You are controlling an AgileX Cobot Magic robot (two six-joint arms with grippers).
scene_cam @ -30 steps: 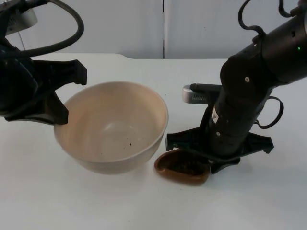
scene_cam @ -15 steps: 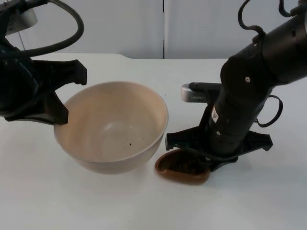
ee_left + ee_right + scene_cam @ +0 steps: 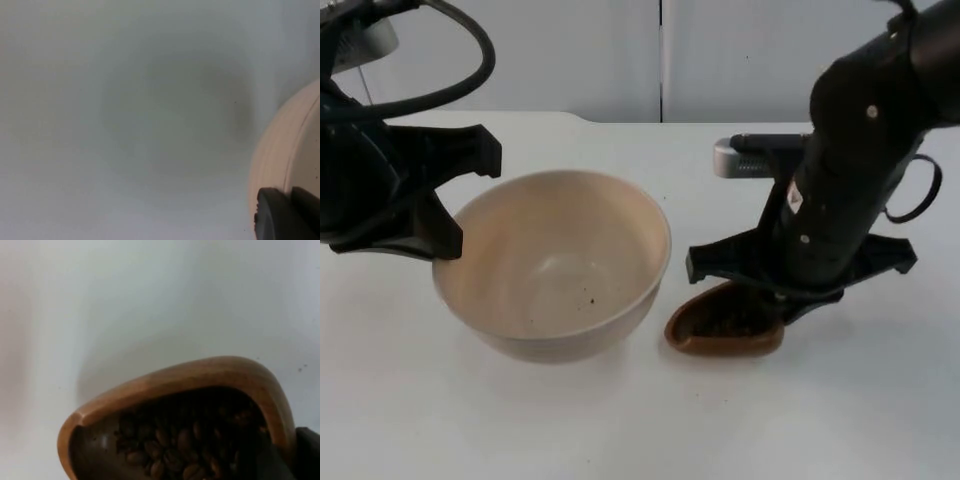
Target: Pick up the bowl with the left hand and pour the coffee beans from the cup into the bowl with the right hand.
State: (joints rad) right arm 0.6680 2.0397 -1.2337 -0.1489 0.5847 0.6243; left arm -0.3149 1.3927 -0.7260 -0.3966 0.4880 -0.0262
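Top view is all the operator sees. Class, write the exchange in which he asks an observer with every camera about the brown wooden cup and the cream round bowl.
Operator: The right gripper covers the brown wooden cup beside the bowl. Is the cup loaded?
Observer: Yes. The right wrist view shows coffee beans piled inside it.
Operator: The left gripper is at the left side of the cream round bowl. Are its jaws on it?
Observer: The left wrist view shows a black fingertip at the bowl's rim.
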